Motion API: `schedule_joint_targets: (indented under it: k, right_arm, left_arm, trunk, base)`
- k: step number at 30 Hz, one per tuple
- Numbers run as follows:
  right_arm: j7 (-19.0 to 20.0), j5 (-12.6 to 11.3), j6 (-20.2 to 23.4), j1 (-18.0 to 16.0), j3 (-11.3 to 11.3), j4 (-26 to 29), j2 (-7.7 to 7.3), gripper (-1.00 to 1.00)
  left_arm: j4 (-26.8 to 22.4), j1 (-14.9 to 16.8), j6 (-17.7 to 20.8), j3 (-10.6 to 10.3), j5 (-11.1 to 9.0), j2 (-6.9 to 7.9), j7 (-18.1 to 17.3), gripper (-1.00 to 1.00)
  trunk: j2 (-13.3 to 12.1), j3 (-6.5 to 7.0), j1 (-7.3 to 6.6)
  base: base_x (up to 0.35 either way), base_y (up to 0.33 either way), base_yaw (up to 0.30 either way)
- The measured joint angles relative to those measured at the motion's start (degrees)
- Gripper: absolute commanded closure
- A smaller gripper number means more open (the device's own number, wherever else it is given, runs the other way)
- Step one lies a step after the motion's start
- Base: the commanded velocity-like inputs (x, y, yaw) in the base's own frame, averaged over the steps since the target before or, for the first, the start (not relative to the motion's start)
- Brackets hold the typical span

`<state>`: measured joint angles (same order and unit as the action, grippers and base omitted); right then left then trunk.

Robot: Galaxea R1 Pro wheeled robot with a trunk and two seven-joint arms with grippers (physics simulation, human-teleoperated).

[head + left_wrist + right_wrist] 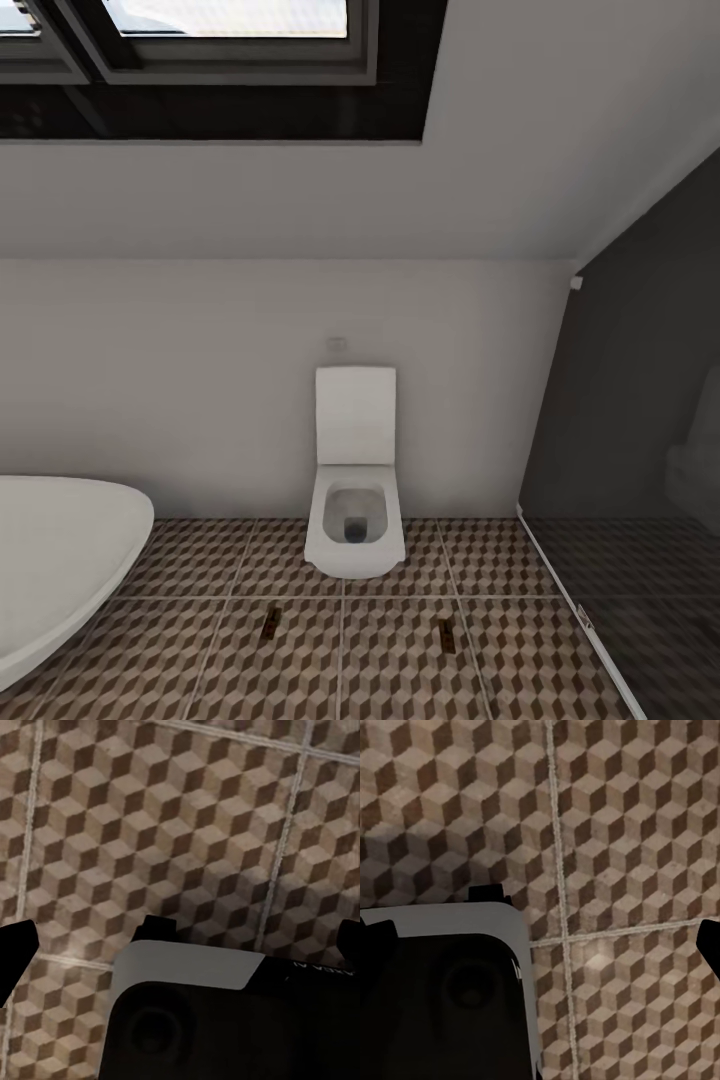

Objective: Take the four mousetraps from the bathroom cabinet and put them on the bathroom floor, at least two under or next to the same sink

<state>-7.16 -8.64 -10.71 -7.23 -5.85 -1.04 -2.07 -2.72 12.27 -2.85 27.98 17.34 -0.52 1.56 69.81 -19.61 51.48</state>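
The bathroom floor [400, 660] of cube-patterned tiles spreads below me. Two small flat tan-and-dark pieces lie on it, one [270, 623] left of centre and one [447, 635] right of centre; they look like mousetraps but are too small to make out. The cabinet and the sink are out of view. In the left wrist view my left gripper [185, 930] hangs open over bare tiles [187, 817], its dark fingertips [16, 945] far apart. My right gripper [544, 937] is open too, above tiles [622, 832], holding nothing.
A white toilet [355, 520] with its lid up stands against the far wall. A white bathtub [60, 560] curves in at the left. A dark glass partition [630, 450] closes off the right side. My own grey-and-black body [195, 1020] sits under both wrists.
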Motion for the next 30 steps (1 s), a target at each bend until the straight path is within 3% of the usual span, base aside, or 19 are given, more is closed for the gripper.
schedule_joint_targets:
  k: [10, 30]
  right_arm:
    - [0.0, -0.03, 0.0, 0.01, 0.0, 0.0, 0.03, -1.0]
    - [0.0, 0.02, 0.0, 0.0, -0.03, 0.0, 0.0, -1.0]
  left_arm:
    - [-0.55, -0.02, 0.04, -0.09, 0.31, 1.07, 0.03, -1.0]
    - [-0.27, -0.02, 0.04, -0.04, 0.07, 1.03, 0.04, -1.0]
  trunk:
    - [0.0, 0.0, 0.0]
    - [0.0, 0.0, 0.0]
  base:
    - [0.0, 0.0, 0.0]
    - [0.0, 0.0, 0.0]
